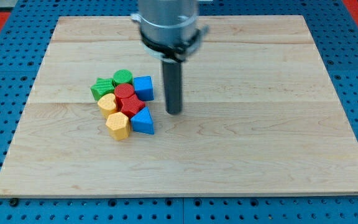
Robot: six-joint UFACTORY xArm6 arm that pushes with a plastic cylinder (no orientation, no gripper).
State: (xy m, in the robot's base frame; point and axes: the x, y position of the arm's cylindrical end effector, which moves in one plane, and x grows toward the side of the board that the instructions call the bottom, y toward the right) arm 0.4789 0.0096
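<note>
My tip (pixel 174 112) rests on the wooden board (pixel 260 124), just right of a tight cluster of blocks and apart from them by a small gap. Nearest to it are the blue triangle block (pixel 143 121) at its lower left and the blue cube (pixel 144 87) at its upper left. Between those two sit a red round block (pixel 125 93) and a red star-like block (pixel 131 105). Further left lie a green star-like block (pixel 102 88), a green round block (pixel 122 77), a yellow heart-like block (pixel 107 103) and a yellow hexagonal block (pixel 118 126).
The board lies on a blue perforated surface (pixel 5 93) with red patches at the view's top corners. The arm's grey body (pixel 168 25) hangs over the board's top middle.
</note>
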